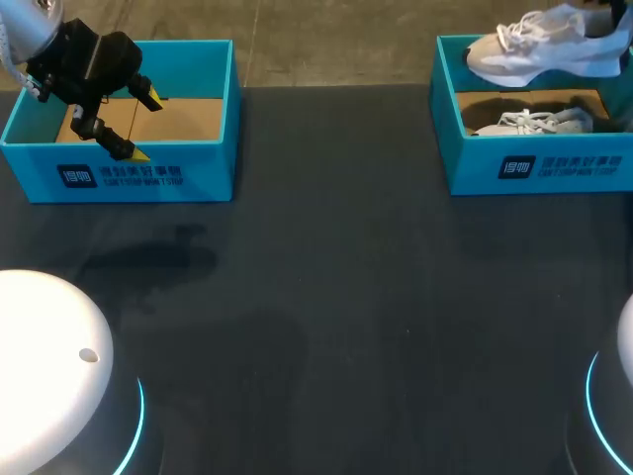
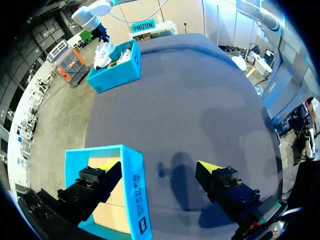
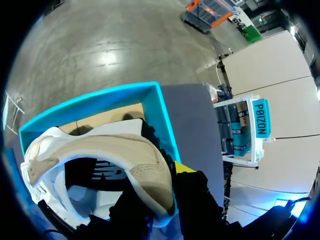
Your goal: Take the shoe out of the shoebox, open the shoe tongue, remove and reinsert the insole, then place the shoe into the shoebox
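Note:
A pale white-and-beige shoe (image 1: 539,45) hangs above the right blue shoebox (image 1: 539,168), tilted with its toe toward the left. My right gripper (image 3: 162,192) is shut on the shoe (image 3: 100,155) at its heel collar, over the open box (image 3: 165,120). A second grey-white shoe (image 1: 534,122) lies inside that box. My left gripper (image 1: 143,124) hangs open over the left blue shoebox (image 1: 119,178), which holds only its cardboard floor. In the left wrist view its fingers (image 2: 100,177) straddle the box's near wall (image 2: 135,190), one inside and one outside.
Dark table surface (image 1: 346,317) stretches between the two boxes and toward the front. The white bases of my arms (image 1: 49,366) stand at the front corners.

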